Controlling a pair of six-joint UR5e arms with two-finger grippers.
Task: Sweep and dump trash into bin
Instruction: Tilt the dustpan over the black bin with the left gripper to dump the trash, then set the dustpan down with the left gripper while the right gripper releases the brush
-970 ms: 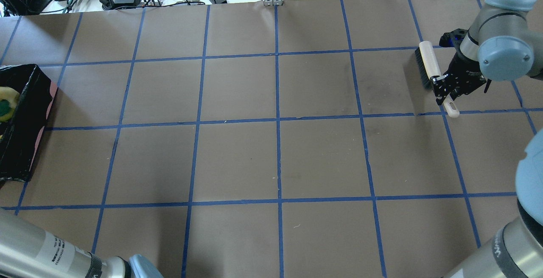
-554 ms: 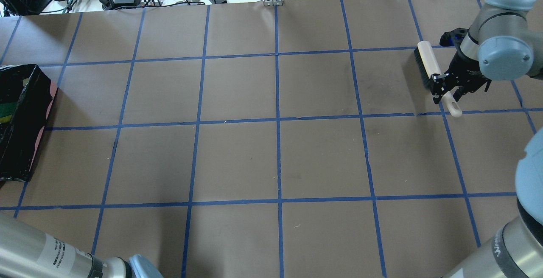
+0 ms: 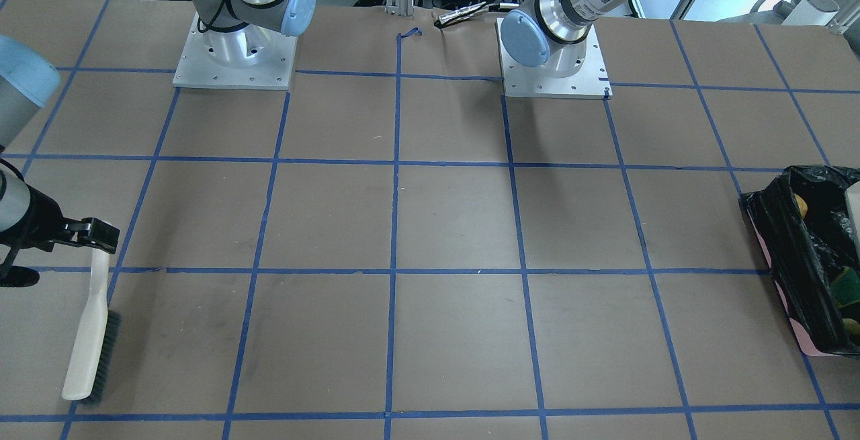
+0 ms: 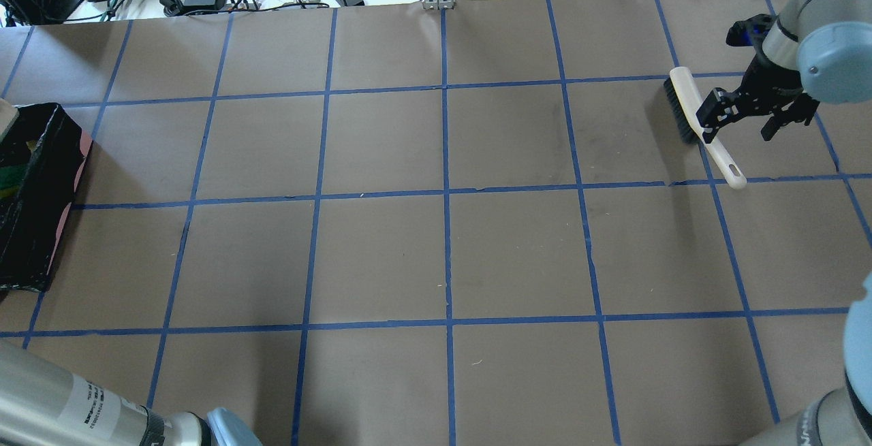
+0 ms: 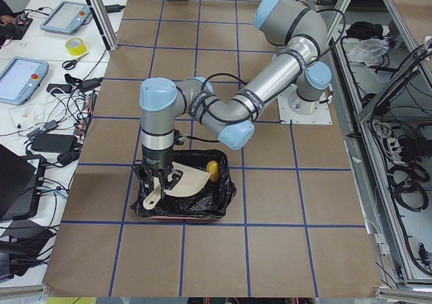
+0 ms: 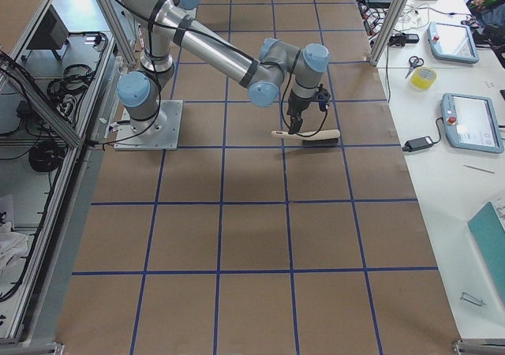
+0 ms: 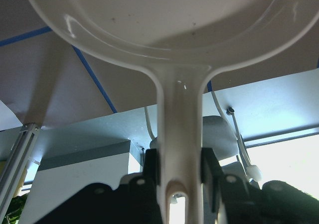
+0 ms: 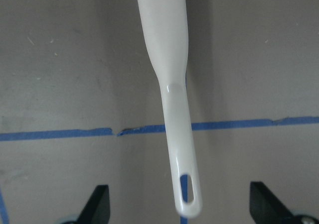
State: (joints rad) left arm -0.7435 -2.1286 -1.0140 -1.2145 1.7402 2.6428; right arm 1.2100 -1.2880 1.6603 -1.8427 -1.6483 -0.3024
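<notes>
The dump looks to be in hand or just finishing. In the side view, lower left of centre, the left claw (image 7: pixel 180 176) is clamped tight on the handle of the dustpan (image 5: pixel 185 180). It holds the pan tipped over the mouth of the bin (image 4: pixel 37 228). The trash is in the bin: a golden lump (image 5: pixel 212 169) lies against the black liner beside the pan's lip, and a bit of green sponge (image 3: pixel 840 283) shows further along. I cannot find the third piece. In the upper right of the overhead view, the right claw (image 4: pixel 737 129) is spread wide and holds nothing. It hangs over the handle of the brush (image 4: pixel 688 109), which lies flat on the tabletop (image 4: pixel 443 255). The next move is probably to lift the pan straight up past the liner's rim so the bag isn't snagged, then carry it inward. The bin sits at the frame's left edge, so the room is toward the centre, where only tape lines show between bin and brush.
</notes>
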